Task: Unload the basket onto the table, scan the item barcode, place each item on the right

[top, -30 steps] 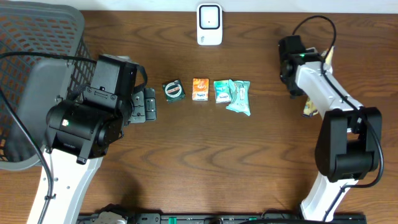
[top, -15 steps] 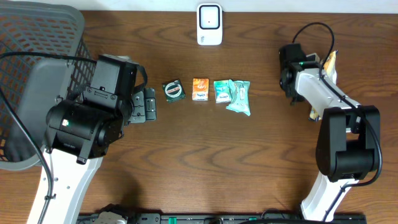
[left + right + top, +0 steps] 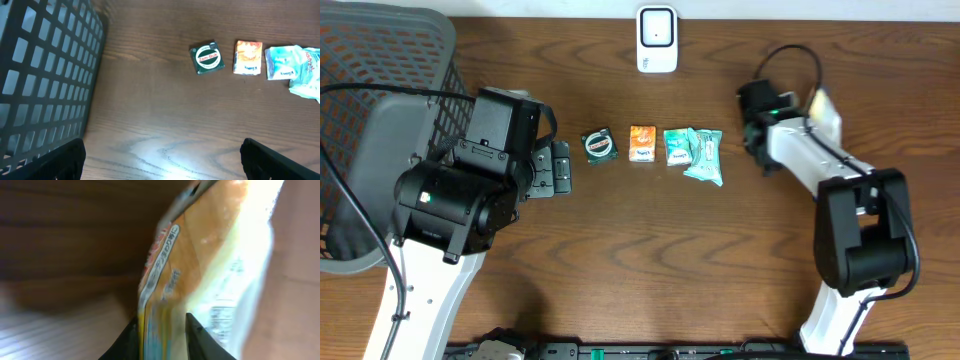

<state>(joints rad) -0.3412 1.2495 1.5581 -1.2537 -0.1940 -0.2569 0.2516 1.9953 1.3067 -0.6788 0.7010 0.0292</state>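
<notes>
An orange snack packet (image 3: 210,255) stands between the fingers of the right tool (image 3: 160,336), right of the row of small goods (image 3: 642,143) on the worktop (image 3: 740,260) and well apart from the white scanner (image 3: 657,40). Whether the tool is clamped on the packet cannot be told. The left tool (image 3: 162,150) hangs with its fingers wide apart near the black basket (image 3: 380,60).

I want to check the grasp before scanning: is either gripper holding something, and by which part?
The right gripper has the edge of an orange snack packet between its fingers, but whether it is clamped on the packet cannot be told. The left gripper is open and holds nothing.
</notes>
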